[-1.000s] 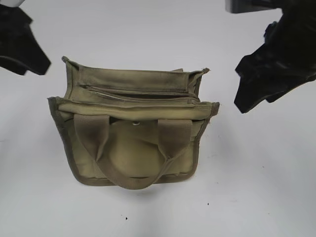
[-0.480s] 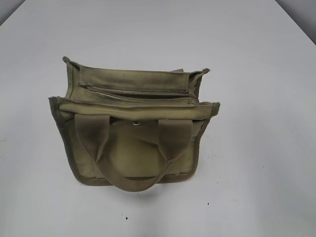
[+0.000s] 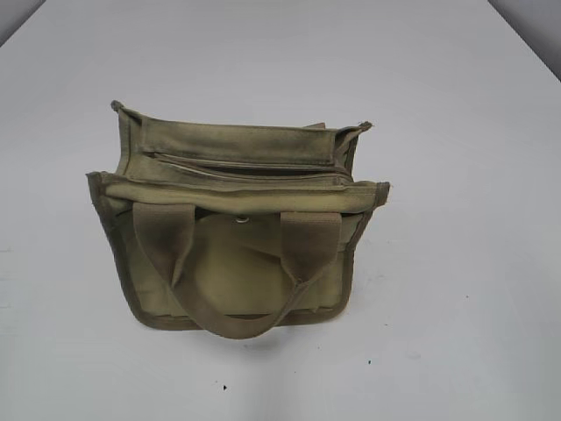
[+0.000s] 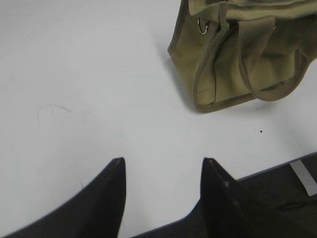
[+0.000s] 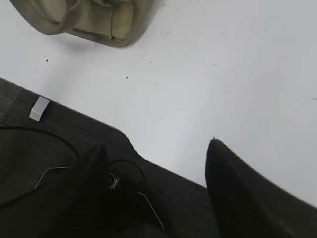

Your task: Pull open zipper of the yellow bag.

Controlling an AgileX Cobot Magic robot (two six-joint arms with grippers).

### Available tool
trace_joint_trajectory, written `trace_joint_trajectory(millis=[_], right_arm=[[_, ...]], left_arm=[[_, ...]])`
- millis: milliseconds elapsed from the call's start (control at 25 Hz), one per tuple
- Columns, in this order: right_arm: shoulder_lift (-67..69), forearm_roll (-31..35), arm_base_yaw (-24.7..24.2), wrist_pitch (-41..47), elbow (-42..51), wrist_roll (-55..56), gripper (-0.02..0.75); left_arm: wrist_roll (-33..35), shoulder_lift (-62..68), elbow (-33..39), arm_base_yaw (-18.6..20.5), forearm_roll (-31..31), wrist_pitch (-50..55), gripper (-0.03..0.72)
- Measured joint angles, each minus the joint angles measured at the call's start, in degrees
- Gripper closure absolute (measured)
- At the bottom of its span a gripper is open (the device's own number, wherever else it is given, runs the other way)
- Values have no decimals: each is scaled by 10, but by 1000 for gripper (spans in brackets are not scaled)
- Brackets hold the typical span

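The yellow bag (image 3: 237,246) stands on the white table, its two webbing handles hanging toward the camera. The zipper (image 3: 237,164) runs as a thin line across the bag's top from left to right; I cannot make out its pull. Neither gripper shows in the exterior view. In the left wrist view my left gripper (image 4: 163,161) is open over the table's near edge, with the bag (image 4: 223,54) well away at the upper right. My right gripper (image 5: 155,144) is open too, near the table edge, with the bag's bottom corner (image 5: 89,22) far off at the upper left.
A round snap button (image 3: 243,220) sits on the front pocket between the handles. A metal ring (image 4: 203,26) hangs at the bag's side. The table edge (image 5: 89,119) drops to a dark floor with cables (image 5: 54,171). White tabletop (image 3: 456,263) surrounds the bag.
Both black arms, seen at the upper corners of the exterior view a second ago, have withdrawn out of it. The bag has not moved.
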Motion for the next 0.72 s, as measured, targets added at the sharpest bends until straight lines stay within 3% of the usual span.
trace_joint_trajectory(millis=[280, 720], right_arm=[[-136, 2, 0, -32, 91, -32, 256], [-148, 7, 0, -69, 116, -36, 256]], left_arm=[[0, -45, 43, 0, -2, -20, 306], [25, -45, 69, 0, -2, -92, 332]])
